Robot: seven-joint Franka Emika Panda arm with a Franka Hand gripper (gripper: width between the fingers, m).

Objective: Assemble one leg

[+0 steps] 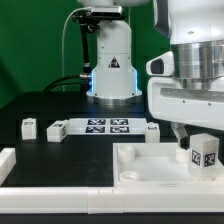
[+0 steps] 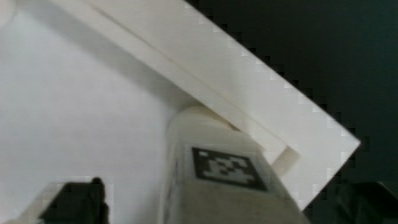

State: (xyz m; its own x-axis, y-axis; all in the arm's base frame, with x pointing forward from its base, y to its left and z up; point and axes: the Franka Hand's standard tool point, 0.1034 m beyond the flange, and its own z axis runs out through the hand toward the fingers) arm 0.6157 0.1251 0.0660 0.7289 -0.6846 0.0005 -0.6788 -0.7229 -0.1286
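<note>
A white leg with black-and-white tags stands at the corner of the large white panel on the exterior view's right, directly under my gripper. In the wrist view the leg runs from between my fingers down to the panel's raised corner. My gripper straddles the leg. One finger stands apart from it with white panel showing in the gap. The other finger is close beside it. The jaws look open around the leg.
The marker board lies behind the panel. Loose legs lie beside it at the exterior view's left and right. A white L-shaped wall borders the front left. The robot base stands at the back.
</note>
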